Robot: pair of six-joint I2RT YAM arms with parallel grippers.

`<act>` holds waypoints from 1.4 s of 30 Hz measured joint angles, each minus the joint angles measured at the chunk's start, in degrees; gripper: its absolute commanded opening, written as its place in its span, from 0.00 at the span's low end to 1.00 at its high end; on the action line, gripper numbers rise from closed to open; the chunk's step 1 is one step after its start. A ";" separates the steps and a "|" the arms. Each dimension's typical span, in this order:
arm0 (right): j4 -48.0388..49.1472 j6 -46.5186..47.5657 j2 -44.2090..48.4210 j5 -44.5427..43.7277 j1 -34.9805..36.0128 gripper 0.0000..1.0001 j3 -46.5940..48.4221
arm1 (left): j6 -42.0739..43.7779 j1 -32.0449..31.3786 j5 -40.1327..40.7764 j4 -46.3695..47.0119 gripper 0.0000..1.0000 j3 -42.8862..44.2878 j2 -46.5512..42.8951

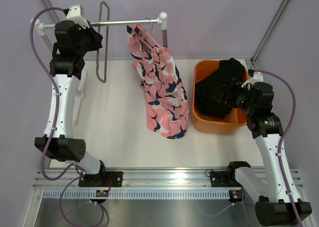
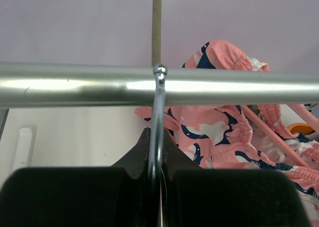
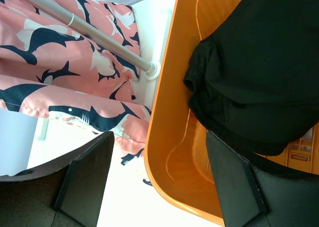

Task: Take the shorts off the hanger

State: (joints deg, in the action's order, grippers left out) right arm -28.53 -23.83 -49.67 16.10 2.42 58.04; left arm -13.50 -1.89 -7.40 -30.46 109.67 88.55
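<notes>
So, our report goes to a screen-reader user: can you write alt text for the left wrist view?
The left tool, its two dark fingers closed at the bottom of the frame, pinches a thin metal hook that hangs over a horizontal silver rail. Behind the rail to the right hang pink patterned shorts on a pink hanger.

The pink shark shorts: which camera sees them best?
The top external view: the shorts hang whole below the rail. The left wrist view catches only their waistband behind the rail; the right wrist view only a patch beside the orange bin.
</notes>
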 measured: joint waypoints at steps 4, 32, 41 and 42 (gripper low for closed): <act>0.00 0.00 -0.39 -0.04 0.15 0.83 0.02 | 0.04 0.02 0.87 -0.13 0.00 1.42 2.14; -0.02 -0.02 0.33 -0.07 1.09 0.82 0.00 | 1.46 0.04 7.96 -1.20 0.38 -3.19 1.70; -0.07 -0.02 1.07 -0.07 1.29 0.83 0.00 | 0.96 0.04 10.78 -1.20 0.53 -5.60 -6.64; -0.07 -0.02 1.14 -0.07 1.31 0.83 0.00 | 0.90 0.04 11.13 -1.14 0.54 -6.12 -7.72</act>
State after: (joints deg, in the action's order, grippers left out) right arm -28.60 -23.86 -48.53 16.03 3.73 58.04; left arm -12.60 -1.85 3.73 -31.59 103.55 80.84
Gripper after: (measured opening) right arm 0.829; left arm 0.520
